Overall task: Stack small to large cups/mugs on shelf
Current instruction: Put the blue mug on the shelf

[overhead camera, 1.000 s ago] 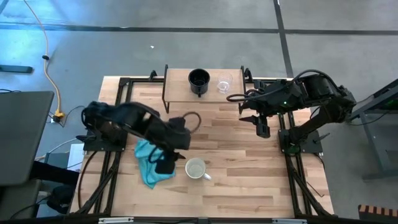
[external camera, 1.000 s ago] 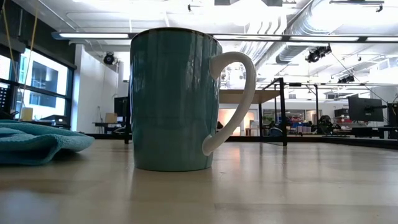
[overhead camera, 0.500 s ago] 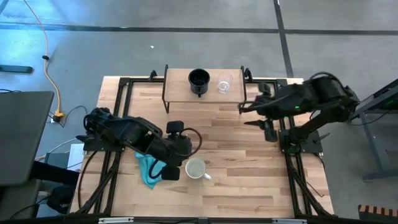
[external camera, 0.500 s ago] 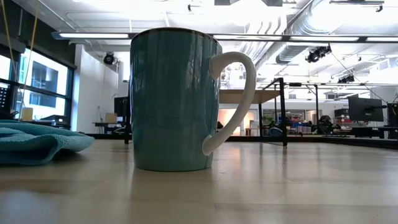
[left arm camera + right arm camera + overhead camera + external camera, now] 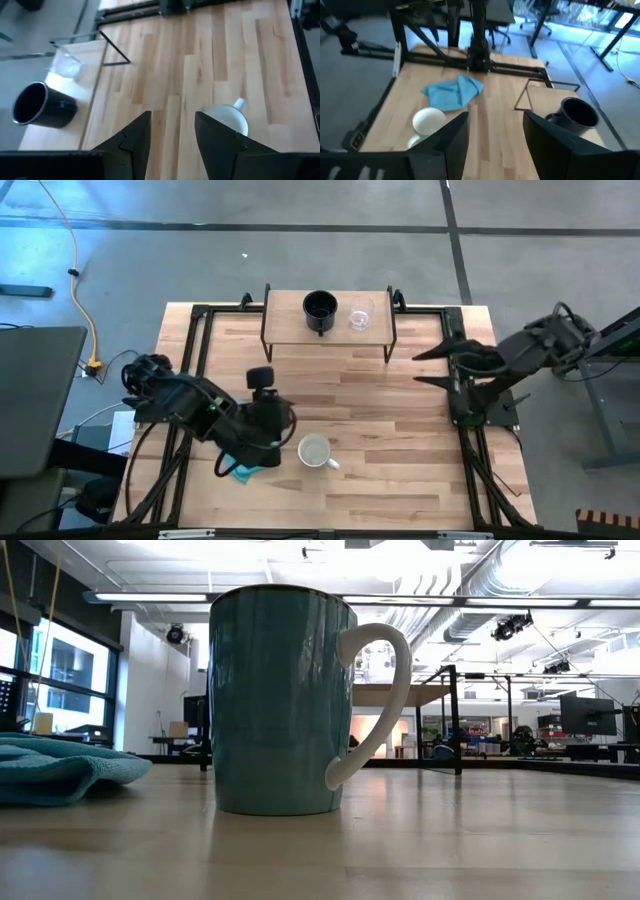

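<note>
The surface holds the teal mug; black mug and glass are shelved. My left tool, part open, is clear of the teal mug; right tool is part open too.

A grey concrete floor with dark seam lines surrounds the butcher-block table, which sits in a black metal frame. A yellow cable trails across the floor on the left, near a dark panel at the picture's edge. At table height, the room opens into a workshop with a white ceiling, long fluorescent strip lights, exposed ducts and hanging lamps. Large dark-framed windows stand at left. Desks with monitors line the far right. Office chairs and desk legs show beyond the table's end.
</note>
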